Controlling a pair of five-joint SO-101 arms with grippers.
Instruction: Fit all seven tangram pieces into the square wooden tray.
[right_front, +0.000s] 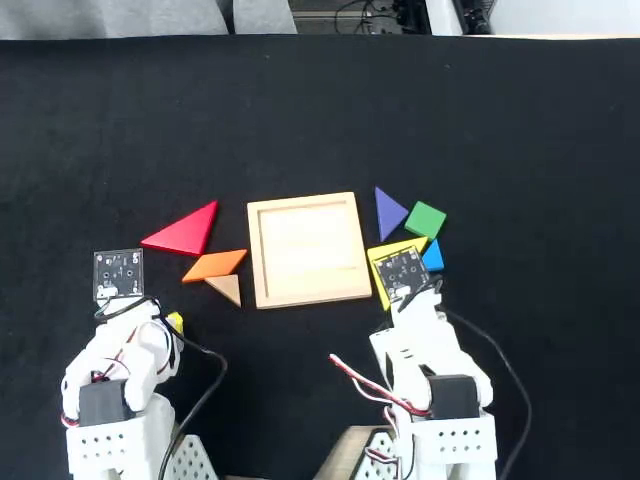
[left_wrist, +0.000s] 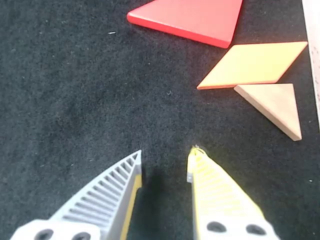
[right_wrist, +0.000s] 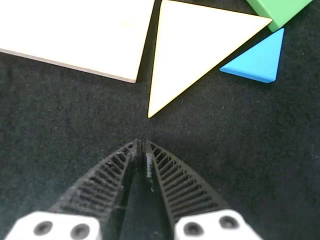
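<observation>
Grippers come nearest, at the robot's end of the black table (right_front: 320, 110). The left gripper (left_wrist: 166, 154) hangs over bare cloth, its jaws a little apart with nothing between them. Ahead of it, off toward the tray side, lie three pieces: a tan triangle (left_wrist: 274, 107) closest, an orange parallelogram (left_wrist: 252, 65) right against it, and a large red triangle (left_wrist: 192, 17) beyond those.

The right gripper (right_wrist: 141, 145) has its jaws pressed together and holds nothing. Its tips sit just short of the sharp near corner of a large yellow triangle (right_wrist: 195, 45). A small blue triangle (right_wrist: 257, 62) lies along that piece's outer edge, with a green square (right_wrist: 277, 10) just past it. A purple triangle (right_front: 388, 210) lies farther on, beside the green square.

The square wooden tray (right_front: 303, 201) sits between the two groups, one corner close beside the yellow triangle. All seven pieces lie outside it on the cloth.
</observation>
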